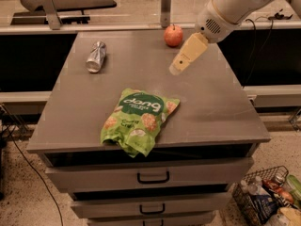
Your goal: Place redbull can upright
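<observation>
Above the far right part of the grey cabinet top [211,107] hangs the gripper [175,69], tan in colour, angled down and toward the left of the view from a white arm [228,6] that enters at the upper right corner. Whether it is released or clenched cannot be told; nothing is seen in its grasp. Whether its tip touches the surface cannot be told either.

Well apart from the gripper, on its left in the camera view and slightly farther back, the redbull can [96,56] lies on its side on the cabinet top, not upright, its length running roughly front to back. It is not in contact with the gripper or any other item.

Just behind the gripper, near the rear edge, stands a red apple [173,35], close to the tool but apart from it.

Nearer the camera than the gripper and to its left lies a green snack bag [138,121], flat, with its lower end overhanging the front edge.

Below the top, drawers [153,177] with dark handles face the camera. On the floor at lower right, well below the gripper, sits a wire basket [244,197] holding assorted items.
</observation>
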{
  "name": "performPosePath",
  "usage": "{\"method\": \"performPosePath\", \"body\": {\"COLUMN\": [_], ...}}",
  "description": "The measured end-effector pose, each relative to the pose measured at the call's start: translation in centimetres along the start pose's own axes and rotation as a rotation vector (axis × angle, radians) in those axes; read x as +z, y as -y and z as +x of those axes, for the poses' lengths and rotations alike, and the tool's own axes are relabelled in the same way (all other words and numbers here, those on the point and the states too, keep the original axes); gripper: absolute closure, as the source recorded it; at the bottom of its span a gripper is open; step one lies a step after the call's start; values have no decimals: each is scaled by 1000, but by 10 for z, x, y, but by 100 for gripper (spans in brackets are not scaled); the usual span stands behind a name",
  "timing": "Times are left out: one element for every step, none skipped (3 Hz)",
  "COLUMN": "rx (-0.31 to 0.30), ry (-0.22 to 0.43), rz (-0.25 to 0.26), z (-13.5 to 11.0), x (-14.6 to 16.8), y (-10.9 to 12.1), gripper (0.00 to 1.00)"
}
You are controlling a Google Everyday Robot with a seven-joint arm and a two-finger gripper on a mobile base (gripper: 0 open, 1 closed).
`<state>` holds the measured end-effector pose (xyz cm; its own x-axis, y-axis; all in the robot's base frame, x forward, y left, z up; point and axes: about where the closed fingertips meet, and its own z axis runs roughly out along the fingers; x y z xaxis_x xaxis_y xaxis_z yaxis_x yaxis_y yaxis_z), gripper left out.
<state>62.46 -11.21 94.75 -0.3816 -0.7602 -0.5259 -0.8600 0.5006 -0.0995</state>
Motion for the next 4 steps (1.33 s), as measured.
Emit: {"method": "performPosePath", "body": {"rx": [0,32,94,178], "ry": [1,55,122,171], "rz": [-1,-11,-9,6], "z": [0,-20,-57,-89], "x": [1,25,62,94], "y": [0,6,21,34], "gripper": [0,0,0,0]}}
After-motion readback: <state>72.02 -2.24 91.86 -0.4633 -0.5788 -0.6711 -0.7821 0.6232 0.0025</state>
